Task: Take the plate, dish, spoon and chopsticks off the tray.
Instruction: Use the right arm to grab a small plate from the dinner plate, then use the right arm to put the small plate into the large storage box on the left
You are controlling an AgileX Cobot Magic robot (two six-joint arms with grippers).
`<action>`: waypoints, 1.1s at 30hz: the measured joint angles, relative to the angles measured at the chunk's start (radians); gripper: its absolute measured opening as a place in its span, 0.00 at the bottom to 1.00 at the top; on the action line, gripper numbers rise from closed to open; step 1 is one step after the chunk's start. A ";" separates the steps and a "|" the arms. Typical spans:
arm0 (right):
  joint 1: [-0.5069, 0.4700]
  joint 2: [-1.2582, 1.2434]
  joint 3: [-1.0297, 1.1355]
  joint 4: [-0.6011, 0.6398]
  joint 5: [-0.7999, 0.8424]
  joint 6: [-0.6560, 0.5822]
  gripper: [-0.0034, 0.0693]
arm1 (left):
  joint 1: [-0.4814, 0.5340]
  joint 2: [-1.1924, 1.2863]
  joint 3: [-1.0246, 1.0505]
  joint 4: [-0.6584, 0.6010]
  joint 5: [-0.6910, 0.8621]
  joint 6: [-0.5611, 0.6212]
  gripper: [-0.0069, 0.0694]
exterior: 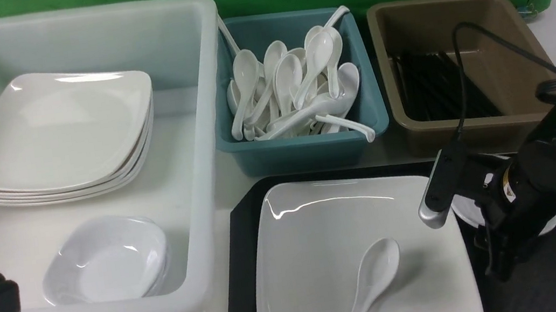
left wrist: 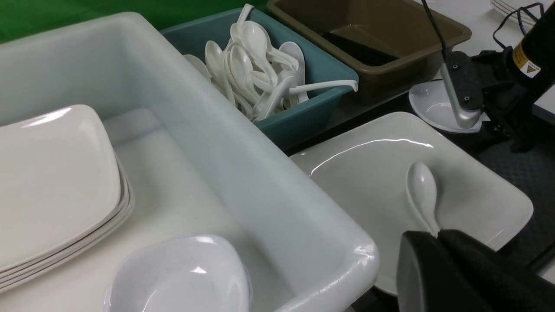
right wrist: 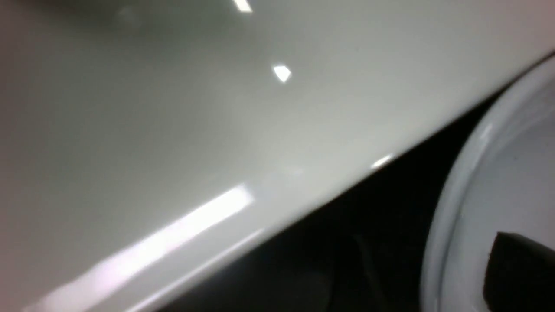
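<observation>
The large white plate (exterior: 315, 227) lies on the black tray (exterior: 240, 292), and the white spoon (exterior: 374, 276) rests in it. The small white dish (left wrist: 433, 104) sits on the tray beside the plate's right edge, partly hidden by my right arm. My right gripper (exterior: 494, 261) is low over that dish (right wrist: 498, 173). Its jaws stand open astride the rim, with one dark fingertip (right wrist: 520, 268) inside the dish. My left gripper (left wrist: 438, 236) is shut and empty, near the white tub's front. Black chopsticks (exterior: 438, 92) lie in the brown bin; none show on the tray.
A white tub (exterior: 201, 150) at left holds stacked square plates (exterior: 57, 132) and small dishes (exterior: 108, 261). A teal bin (exterior: 304, 147) full of spoons stands behind the tray, with the brown bin (exterior: 515, 63) to its right. A cable (exterior: 462, 75) arcs over that bin.
</observation>
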 joint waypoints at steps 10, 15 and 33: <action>0.010 -0.028 -0.008 -0.016 0.047 -0.012 0.20 | 0.000 0.000 0.000 0.000 0.009 0.006 0.11; 0.097 -0.153 -0.075 0.069 0.305 0.022 0.14 | 0.000 0.000 0.000 0.001 0.009 0.027 0.11; 0.647 0.018 -0.885 0.199 0.463 0.056 0.13 | 0.000 -0.001 -0.055 0.310 0.169 -0.212 0.11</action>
